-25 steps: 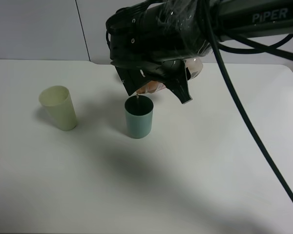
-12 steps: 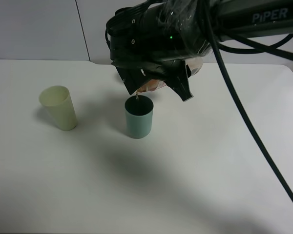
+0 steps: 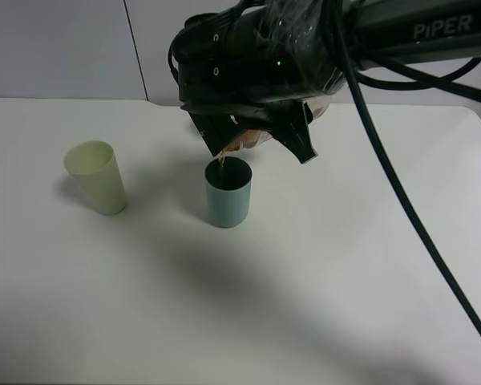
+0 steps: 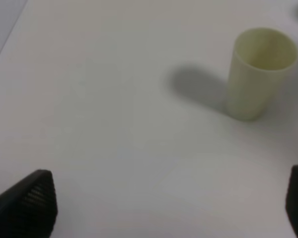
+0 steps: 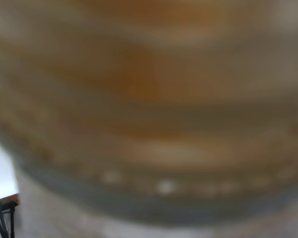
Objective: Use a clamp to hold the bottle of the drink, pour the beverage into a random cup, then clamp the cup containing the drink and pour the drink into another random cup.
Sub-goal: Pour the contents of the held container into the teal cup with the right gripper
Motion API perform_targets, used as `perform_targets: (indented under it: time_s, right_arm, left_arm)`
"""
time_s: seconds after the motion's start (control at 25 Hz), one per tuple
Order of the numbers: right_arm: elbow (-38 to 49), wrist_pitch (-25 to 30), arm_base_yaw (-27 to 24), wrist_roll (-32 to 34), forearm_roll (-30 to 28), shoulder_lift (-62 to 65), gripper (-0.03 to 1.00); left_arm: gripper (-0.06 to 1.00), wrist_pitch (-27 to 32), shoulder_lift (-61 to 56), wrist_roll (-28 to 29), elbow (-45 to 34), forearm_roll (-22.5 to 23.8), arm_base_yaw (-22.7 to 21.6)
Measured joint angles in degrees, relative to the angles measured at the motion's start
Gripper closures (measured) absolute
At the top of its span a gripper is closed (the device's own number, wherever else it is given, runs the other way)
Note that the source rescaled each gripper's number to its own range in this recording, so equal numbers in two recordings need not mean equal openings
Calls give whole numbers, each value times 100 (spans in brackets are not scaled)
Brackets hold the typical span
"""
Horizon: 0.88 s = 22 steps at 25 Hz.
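Observation:
High over the table's middle, my right gripper (image 3: 256, 140) is shut on the bottle (image 3: 244, 143), which is tipped steeply, mouth down to the left. A thin brown stream of the beverage (image 3: 221, 160) falls from the mouth into the teal-green cup (image 3: 228, 196) right under it. The right wrist view is filled by the blurred bottle (image 5: 149, 99) with brown liquid inside. The pale yellow-green cup (image 3: 96, 178) stands upright to the left, apart from the teal one. The left wrist view shows this pale cup (image 4: 260, 74) ahead of my left gripper (image 4: 164, 208), which is open, well short of the cup, with nothing between its fingers.
The white table (image 3: 321, 281) ends at a far edge against a grey wall panel (image 3: 64, 48). The right arm's black cable (image 3: 401, 200) hangs across the right side of the exterior view.
The right gripper has tipped the bottle slightly further, and the brown stream into the teal cup has grown more visible. Both cups stay in place.

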State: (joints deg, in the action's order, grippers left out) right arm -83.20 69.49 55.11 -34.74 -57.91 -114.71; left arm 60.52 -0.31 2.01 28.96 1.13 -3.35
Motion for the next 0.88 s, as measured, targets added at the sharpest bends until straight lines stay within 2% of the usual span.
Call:
perform_targets:
  time_s: [0.88]
  right_arm:
    - [0, 0, 5, 0, -301, 0, 97]
  left_arm:
    - [18, 0, 0, 0, 0, 0, 0]
